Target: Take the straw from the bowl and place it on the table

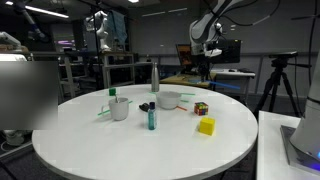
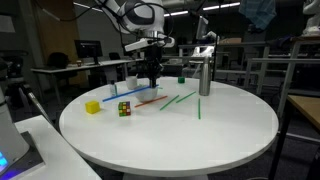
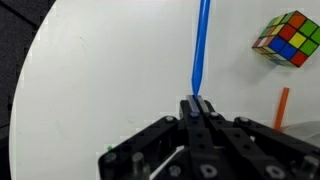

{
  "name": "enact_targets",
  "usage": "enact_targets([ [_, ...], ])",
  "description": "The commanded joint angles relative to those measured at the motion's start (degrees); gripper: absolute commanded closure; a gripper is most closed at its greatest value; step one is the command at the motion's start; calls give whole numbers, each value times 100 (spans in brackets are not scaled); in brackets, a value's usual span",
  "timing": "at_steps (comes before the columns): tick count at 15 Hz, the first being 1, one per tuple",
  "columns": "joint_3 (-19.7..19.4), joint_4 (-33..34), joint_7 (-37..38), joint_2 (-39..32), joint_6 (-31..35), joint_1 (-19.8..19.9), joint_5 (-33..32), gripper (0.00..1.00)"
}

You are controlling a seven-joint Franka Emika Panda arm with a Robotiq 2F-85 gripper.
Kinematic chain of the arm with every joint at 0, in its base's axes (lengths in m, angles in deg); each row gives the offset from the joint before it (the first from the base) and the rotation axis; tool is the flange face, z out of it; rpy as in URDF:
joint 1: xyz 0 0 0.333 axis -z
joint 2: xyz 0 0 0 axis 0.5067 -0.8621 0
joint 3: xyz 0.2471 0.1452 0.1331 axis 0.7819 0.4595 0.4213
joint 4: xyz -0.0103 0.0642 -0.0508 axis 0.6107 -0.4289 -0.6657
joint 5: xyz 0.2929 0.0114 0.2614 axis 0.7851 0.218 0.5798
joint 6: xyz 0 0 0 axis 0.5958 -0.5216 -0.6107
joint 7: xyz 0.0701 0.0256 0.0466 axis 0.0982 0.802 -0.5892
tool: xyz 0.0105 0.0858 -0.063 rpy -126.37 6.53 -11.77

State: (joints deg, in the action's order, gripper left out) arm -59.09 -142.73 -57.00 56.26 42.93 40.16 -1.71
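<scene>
Blue and thin, the straight plastic drinking straw (image 3: pixel 200 45) is pinched some way in from one end between the closed fingers of the black Robotiq gripper (image 3: pixel 196 103). The rest of it reaches out free over the smooth white top of the large round table (image 3: pixel 90 70). It is clear of the small, low white bowl (image 1: pixel 168 97), which sits beside a tall grey bottle (image 1: pixel 154 78). In an exterior view the straw (image 2: pixel 128 95) runs nearly level and well above the table, its far tip clear of the top.

The grip is the weak point, I judge. Held some way in from its end, so light a tube could swing or slip in the jaws on the way down (a hard squeeze could also flatten it). If the far tip meets the table first, lowering further would bow the straw or lever it out of the fingers. Let go from too high, it would bounce. Being round on a slick top, it may also roll toward the multicoloured Rubik's cube (image 3: pixel 285 38) or across the thin orange straw (image 3: pixel 282 108) lying near the gripper. A low, level release over a bare stretch of table looks safest.
</scene>
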Motion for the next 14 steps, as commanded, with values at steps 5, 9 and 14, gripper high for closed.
enact_targets([
  [5, 88, 105, -359, -300, -372, 122, 216, 100],
  [9, 137, 173, -347, -510, -474, 115, 219, 100],
  [14, 196, 297, -219, -762, -278, 116, 416, 100],
])
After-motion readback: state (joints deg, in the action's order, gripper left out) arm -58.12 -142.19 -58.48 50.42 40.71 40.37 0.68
